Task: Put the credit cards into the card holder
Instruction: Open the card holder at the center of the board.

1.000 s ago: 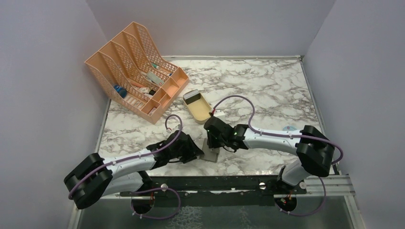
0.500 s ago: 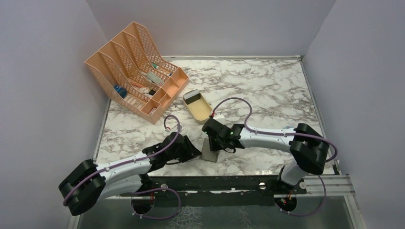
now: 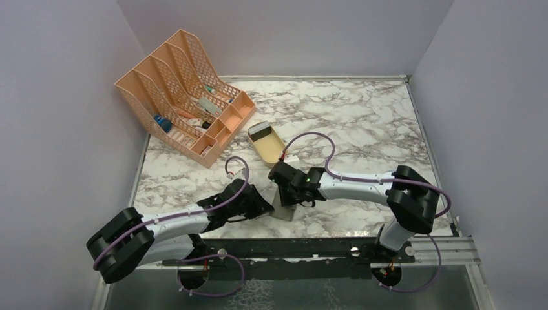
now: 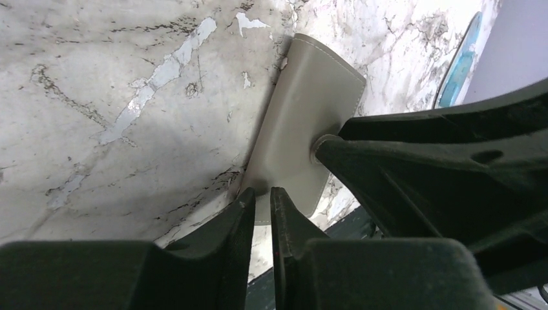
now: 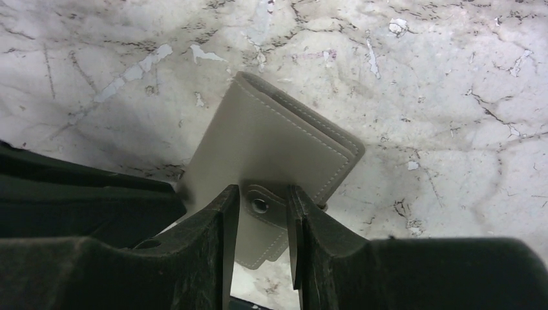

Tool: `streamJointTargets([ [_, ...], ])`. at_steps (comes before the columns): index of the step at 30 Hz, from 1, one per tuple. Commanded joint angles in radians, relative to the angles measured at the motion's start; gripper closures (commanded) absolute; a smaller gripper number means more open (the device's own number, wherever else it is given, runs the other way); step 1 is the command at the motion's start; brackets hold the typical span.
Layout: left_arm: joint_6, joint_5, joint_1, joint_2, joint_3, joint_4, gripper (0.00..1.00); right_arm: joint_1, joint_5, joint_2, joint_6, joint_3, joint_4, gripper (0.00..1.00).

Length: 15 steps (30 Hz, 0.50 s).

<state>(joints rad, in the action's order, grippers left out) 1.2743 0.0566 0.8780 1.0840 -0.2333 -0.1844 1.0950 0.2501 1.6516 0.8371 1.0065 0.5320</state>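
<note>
The card holder (image 3: 283, 209), a folded grey wallet, lies near the table's front edge. In the left wrist view my left gripper (image 4: 263, 196) is closed to a thin slit over the card holder's (image 4: 304, 116) near edge, which fills the slit. My right gripper (image 5: 262, 194) stands partly open, its tips on the card holder (image 5: 271, 139). The snap tab (image 5: 262, 216) lies between its fingers. From above, my left gripper (image 3: 263, 205) meets the wallet from the left and my right gripper (image 3: 289, 192) from behind. Whitish and dark flat credit cards (image 3: 261, 131) sit in the tray's far end.
A tan oval tray (image 3: 271, 150) stands just behind the right gripper. A peach mesh file rack (image 3: 184, 90) with small items fills the back left. The dark front rail (image 3: 291, 248) runs close in front of the wallet. A teal flat thing (image 4: 460, 61) lies at the right.
My left gripper's jaws have closed down at the wallet's left edge. The right gripper has shifted a little down and toward the table's front over the wallet. The wallet has hardly moved.
</note>
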Motion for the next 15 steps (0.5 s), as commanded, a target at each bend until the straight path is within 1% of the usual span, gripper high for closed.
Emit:
streamJointTargets([
  [1, -0.02, 0.047, -0.004, 0.045, -0.01, -0.066, 0.83, 0.026, 0.032, -0.009, 0.023, 0.047, 0.056, 0.66],
  [7, -0.026, 0.049, -0.004, 0.095, -0.014, -0.074, 0.91, 0.032, 0.031, -0.009, 0.039, 0.031, 0.059, 0.66],
  [15, -0.017, 0.041, -0.004, 0.095, -0.006, -0.061, 0.93, 0.032, 0.093, 0.042, 0.055, 0.014, 0.074, 0.66],
])
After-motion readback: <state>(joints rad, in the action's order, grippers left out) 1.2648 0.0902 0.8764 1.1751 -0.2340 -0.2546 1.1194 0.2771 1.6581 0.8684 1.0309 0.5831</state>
